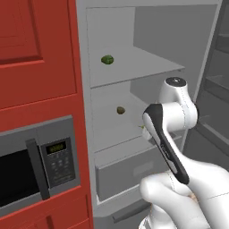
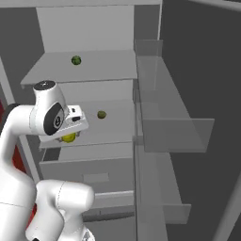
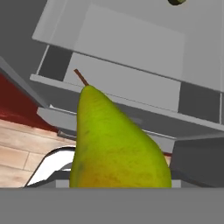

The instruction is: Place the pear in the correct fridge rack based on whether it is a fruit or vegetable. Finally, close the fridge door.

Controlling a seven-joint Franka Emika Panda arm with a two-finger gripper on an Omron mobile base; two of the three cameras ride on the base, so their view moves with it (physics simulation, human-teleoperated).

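The fridge door (image 2: 188,94) stood wide open at your right, bins facing inward. Your gripper (image 2: 70,134) hung at the front edge of the lower shelf (image 2: 113,127), clenched on the pear (image 2: 69,137). A brownish lump (image 2: 101,114) lay further back there, a dark green lump (image 2: 76,60) above.

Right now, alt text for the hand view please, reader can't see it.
A yellow-green pear with a thin brown stem fills the foreground, held in the shut gripper. Behind it are the open fridge's grey drawer and a shelf above it, with wood floor at the lower left.
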